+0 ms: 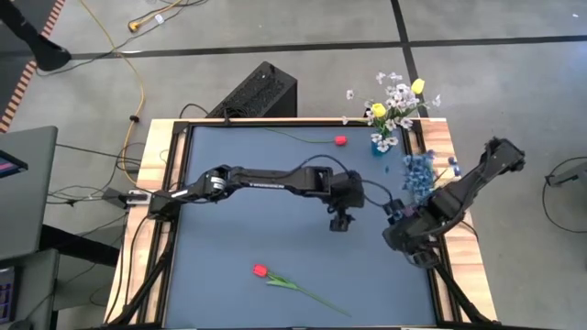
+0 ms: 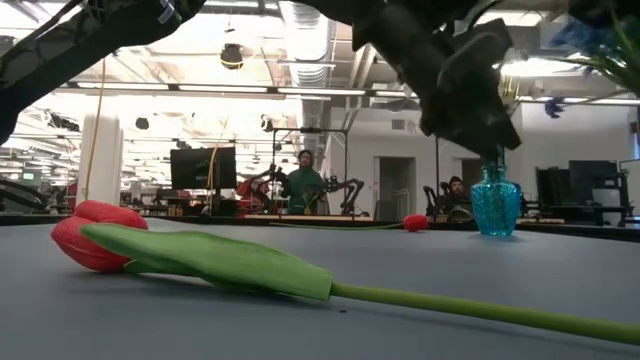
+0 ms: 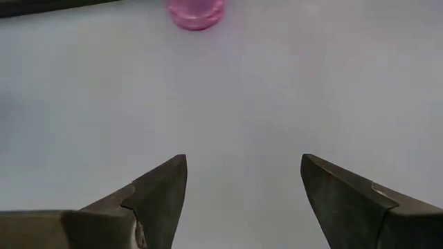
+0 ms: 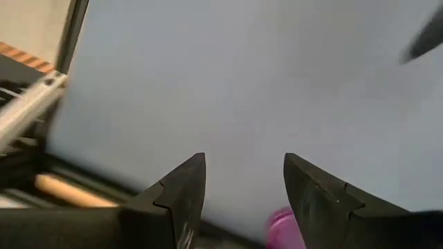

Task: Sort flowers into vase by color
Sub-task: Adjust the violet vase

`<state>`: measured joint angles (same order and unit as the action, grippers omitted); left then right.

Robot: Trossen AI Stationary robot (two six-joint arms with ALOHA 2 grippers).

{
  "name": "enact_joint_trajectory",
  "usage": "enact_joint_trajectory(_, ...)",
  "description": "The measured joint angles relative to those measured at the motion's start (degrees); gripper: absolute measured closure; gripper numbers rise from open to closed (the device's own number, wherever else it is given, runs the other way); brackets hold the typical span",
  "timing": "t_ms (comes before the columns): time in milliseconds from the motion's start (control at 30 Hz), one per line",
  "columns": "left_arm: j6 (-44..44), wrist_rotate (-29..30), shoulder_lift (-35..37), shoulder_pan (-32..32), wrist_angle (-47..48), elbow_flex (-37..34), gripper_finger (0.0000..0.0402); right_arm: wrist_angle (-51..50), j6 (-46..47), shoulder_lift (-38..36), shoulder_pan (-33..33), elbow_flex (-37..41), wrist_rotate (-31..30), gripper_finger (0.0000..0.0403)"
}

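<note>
**Both grippers empty over mat, two red tulips loose**

L gripper [image 1: 341,223] hangs over mid-mat, fingers [image 3: 160,190] spread wide, nothing btwn them. Ahead of it in the wrist view, a blurred pink shape near the mat's edge; can't tell which item. Nearer the table's front edge from this gripper lies a red tulip [image 1: 260,270], stem trailing toward the R side. Toward the far edge lies a second red tulip [image 1: 340,140], stem pointing L.

R gripper [image 1: 400,229], just beside the L one at the mat's R side, jaws partly apart w/ only bare mat btwn. Blue flowers [image 1: 420,171] sit just beyond it. Farther back at the corner, the blue glass vase [image 1: 382,144] holds white sprays [image 1: 400,96] & yellow buds [image 1: 378,110].
</note>
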<state>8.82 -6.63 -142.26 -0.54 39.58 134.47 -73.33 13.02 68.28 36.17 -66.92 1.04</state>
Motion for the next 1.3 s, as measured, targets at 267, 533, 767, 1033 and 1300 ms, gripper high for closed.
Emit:
enact_joint_trajectory(267,1.7,0.5,0.7,-0.3,0.8,0.0,0.013,-12.9,20.2,3.3,-0.3,0.0,14.9,0.0182)
enact_joint_trajectory(533,5.3,0.5,0.6,-0.5,1.4,0.0,0.013,-12.9,38.0,0.9,1.5,0.0,32.1,0.0182)
enact_joint_trajectory(767,6.6,-0.5,0.9,-0.9,8.6,0.0,0.013,5.7,49.0,-6.5,6.2,0.0,23.9,0.0182)
enact_joint_trajectory(1033,6.6,-2.5,0.9,-0.9,11.1,0.0,0.013,20.9,41.9,-14.4,11.2,0.0,-20.4,0.0182)
enact_joint_trajectory(1300,4.6,-1.6,1.0,-1.1,15.8,0.0,0.013,20.4,26.2,-16.5,9.5,0.0,-36.8,0.0182)
